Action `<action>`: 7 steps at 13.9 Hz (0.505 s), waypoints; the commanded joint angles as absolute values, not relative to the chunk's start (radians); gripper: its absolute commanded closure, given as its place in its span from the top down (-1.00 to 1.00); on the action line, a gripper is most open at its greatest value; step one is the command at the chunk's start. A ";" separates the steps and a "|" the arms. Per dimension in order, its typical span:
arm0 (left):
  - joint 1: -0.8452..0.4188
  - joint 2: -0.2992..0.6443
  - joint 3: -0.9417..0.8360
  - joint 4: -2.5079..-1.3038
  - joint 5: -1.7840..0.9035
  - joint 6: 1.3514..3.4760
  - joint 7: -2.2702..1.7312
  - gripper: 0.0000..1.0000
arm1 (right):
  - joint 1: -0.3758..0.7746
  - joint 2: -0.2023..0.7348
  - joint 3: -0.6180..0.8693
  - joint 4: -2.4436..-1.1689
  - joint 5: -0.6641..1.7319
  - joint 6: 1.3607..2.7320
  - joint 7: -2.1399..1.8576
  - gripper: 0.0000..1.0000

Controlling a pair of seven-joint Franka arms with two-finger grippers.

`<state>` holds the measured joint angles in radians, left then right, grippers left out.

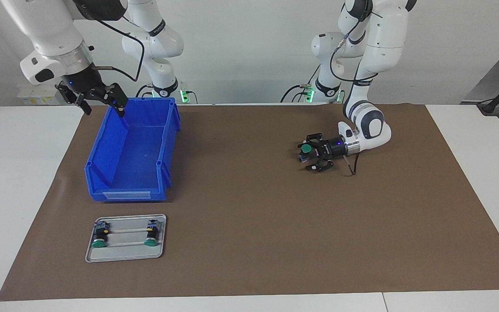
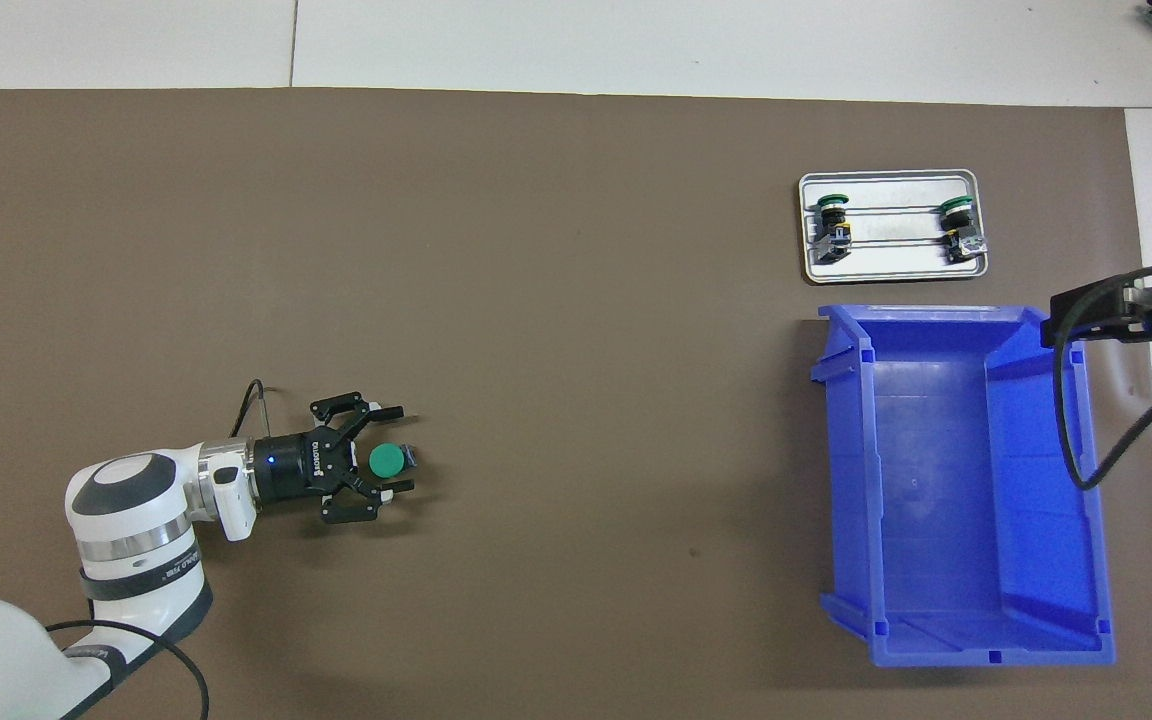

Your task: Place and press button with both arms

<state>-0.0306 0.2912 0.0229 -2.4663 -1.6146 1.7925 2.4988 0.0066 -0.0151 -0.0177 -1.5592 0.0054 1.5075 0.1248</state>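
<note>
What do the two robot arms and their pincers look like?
Both arms are large, white and jointed, with dark grey bands at the joints, silver wrist rings and loose black cables. The left pincer and right pincer are black, claw-like linkages on a black cylindrical body with a small blue light.

My facing camera sits high across the bench [image 1: 249, 303], looking back at both arm bases along the wall edge. My overhead camera looks steeply down from the robots' end. Both take in the whole brown mat [image 2: 536, 250], blue bin [image 1: 102, 182] and metal tray [image 2: 891, 265], half a turn apart.
</note>
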 commanded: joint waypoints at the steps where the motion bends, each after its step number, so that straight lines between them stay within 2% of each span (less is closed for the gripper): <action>1: -0.021 0.275 0.023 -2.499 -1.605 1.801 2.519 0.97 | -0.008 -0.037 -0.006 -1.582 0.020 1.506 0.101 1.00; 4: -0.014 0.273 0.025 -2.511 -1.573 1.801 2.517 0.97 | -0.008 -0.037 -0.006 -1.583 0.021 1.506 0.101 1.00; 7: 0.098 0.256 0.025 -2.507 -1.449 1.783 2.514 0.97 | -0.008 -0.037 -0.006 -1.582 0.021 1.506 0.101 1.00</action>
<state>0.0155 0.2891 0.0255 -2.4861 -1.5213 1.7932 2.4988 0.0066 -0.0151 -0.0177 -1.5592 0.0054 1.5075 0.1249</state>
